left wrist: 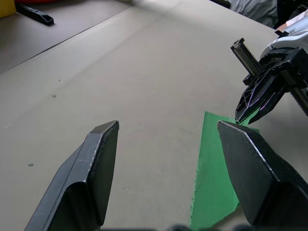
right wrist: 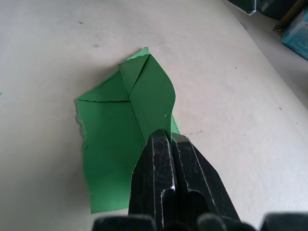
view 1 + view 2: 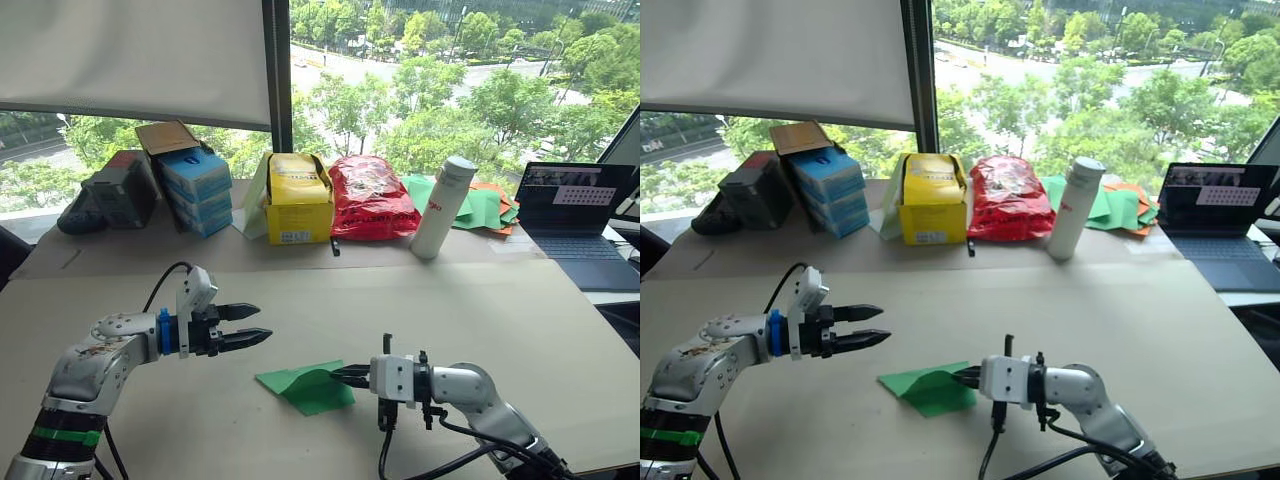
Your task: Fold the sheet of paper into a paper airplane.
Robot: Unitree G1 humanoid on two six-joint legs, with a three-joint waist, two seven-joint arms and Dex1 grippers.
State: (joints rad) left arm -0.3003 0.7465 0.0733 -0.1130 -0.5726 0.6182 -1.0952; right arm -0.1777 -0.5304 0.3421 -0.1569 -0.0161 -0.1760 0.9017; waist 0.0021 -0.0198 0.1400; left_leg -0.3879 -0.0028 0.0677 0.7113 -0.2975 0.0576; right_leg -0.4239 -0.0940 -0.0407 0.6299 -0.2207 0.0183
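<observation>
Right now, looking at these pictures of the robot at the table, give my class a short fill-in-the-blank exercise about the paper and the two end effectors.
1. The right end effector is shut on the ____ sheet of paper.
2. The left end effector hovers above the table with its fingers ____.
3. Behind the paper, near the window, a white ____ stands upright beside the red bag.

Missing words: green; open; bottle

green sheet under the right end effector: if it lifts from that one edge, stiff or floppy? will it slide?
Probably floppy: the sheet of paper is thin, and one flap already arches off the table. Likely very light, so the free end should droop. It lies on a smooth surface, so a push may slide it. The right end effector pinches one edge; the left end effector is open, clear.
</observation>
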